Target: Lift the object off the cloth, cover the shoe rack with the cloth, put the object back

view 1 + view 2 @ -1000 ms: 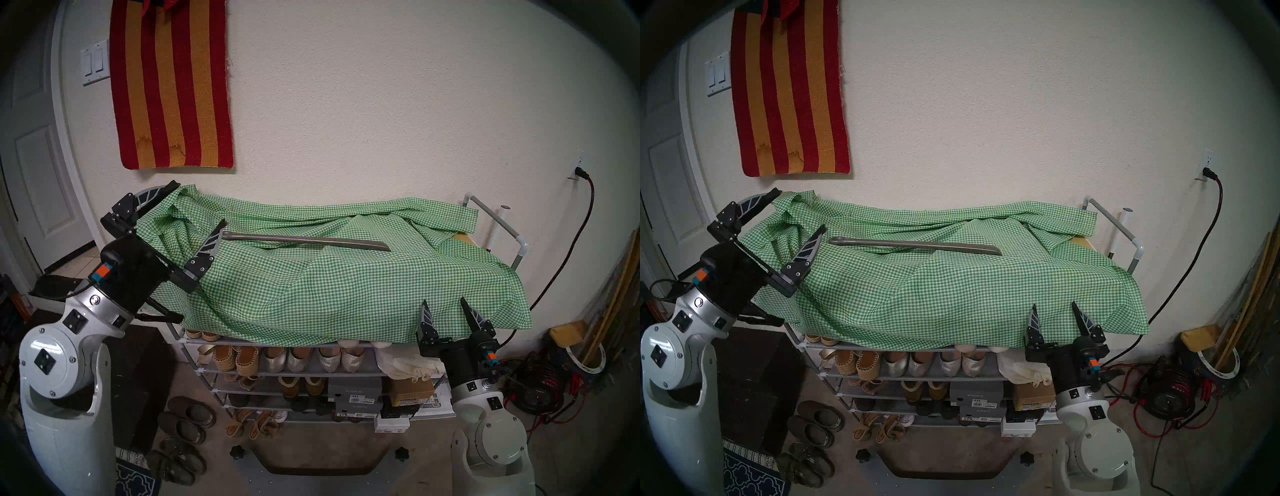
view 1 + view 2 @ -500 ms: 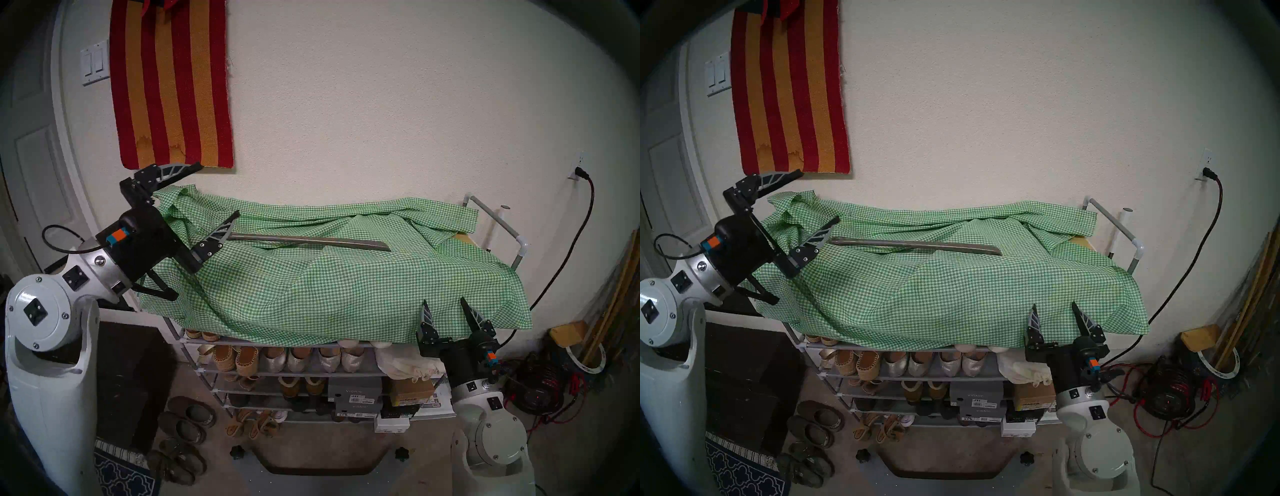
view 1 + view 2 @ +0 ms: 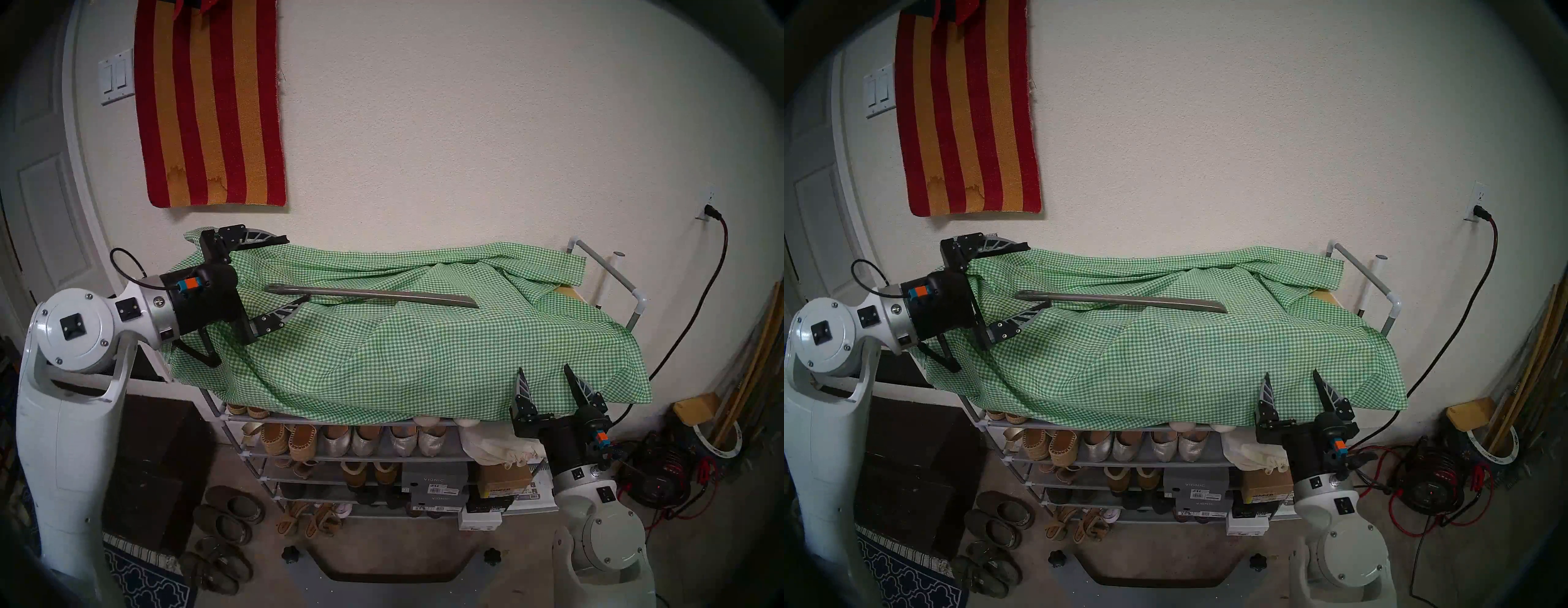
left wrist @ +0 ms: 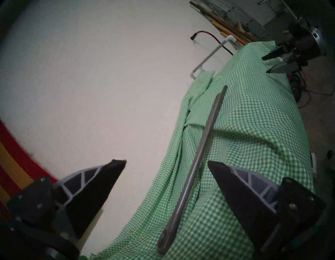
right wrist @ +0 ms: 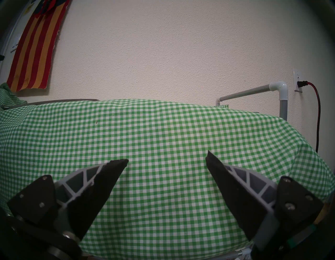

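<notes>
Both grippers stood with jaws apart. The left gripper [image 3: 297, 267] had swung in to straddle the shoehorn's [image 3: 373, 295] rounded end at the rack's left edge, on the cloth [image 3: 424, 352]; lifting looked imminent.

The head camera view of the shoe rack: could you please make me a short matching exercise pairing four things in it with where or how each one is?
Things:
1. shoehorn
2. checked cloth
3. left gripper
4. right gripper

Places or states:
A. open, level, its fingers either side of the bar's rounded end
B. draped over the top of the shoe rack, lower shelves uncovered
C. lying lengthwise on top of the fabric
D. open, pointing up at the cloth's front edge, holding nothing

Pairs: 1-C, 2-B, 3-A, 4-D
</notes>
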You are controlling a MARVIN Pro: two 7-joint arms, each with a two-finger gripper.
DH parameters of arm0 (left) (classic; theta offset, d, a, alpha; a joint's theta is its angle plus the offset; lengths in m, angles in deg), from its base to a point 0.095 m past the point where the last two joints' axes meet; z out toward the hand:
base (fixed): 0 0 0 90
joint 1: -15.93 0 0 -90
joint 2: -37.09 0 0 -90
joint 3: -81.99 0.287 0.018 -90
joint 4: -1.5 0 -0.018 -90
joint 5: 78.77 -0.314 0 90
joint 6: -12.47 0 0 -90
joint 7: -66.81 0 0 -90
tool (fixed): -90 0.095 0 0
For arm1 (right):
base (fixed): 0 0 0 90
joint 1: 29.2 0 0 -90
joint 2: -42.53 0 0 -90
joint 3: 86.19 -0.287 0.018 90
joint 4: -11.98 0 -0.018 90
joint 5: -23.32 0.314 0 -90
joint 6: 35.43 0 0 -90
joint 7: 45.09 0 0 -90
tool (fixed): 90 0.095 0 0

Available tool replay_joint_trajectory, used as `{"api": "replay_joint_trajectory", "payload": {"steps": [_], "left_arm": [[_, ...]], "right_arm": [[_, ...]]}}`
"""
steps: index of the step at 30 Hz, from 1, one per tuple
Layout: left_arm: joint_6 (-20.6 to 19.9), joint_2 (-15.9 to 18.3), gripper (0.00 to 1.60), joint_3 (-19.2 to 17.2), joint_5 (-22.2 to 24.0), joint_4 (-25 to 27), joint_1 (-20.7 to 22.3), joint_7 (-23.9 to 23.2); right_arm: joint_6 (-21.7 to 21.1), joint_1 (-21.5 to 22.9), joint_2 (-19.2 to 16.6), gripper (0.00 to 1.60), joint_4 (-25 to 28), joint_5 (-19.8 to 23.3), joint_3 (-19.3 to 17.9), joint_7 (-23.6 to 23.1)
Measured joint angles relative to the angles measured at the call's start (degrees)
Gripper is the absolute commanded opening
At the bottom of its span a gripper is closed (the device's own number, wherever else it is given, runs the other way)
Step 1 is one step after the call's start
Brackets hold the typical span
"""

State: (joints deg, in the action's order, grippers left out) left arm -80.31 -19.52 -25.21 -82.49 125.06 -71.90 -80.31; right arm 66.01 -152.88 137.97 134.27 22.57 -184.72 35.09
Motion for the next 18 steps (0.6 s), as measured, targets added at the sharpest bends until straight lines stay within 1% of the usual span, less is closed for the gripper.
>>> {"api": "replay_joint_trajectory", "payload": {"steps": [6,10,13,18], "left_arm": [[1.1,4.3,1.6,4.2,0.3,-2.7,4.3,-0.9],[2.0,6.4,1.6,8.1,-1.1,-3.6,7.3,-1.1],[2.5,7.0,1.6,10.6,-2.6,-4.3,9.1,-1.5],[3.5,7.1,1.6,15.9,-6.2,-5.9,12.8,-2.0]], "right_arm": [[0.0,0.0,0.0,1.6,0.0,0.0,0.0,0.0],[0.0,0.0,0.0,1.6,0.0,0.0,0.0,0.0],[0.0,0.0,0.0,1.6,0.0,0.0,0.0,0.0],[0.0,0.0,0.0,1.6,0.0,0.0,0.0,0.0]]}}
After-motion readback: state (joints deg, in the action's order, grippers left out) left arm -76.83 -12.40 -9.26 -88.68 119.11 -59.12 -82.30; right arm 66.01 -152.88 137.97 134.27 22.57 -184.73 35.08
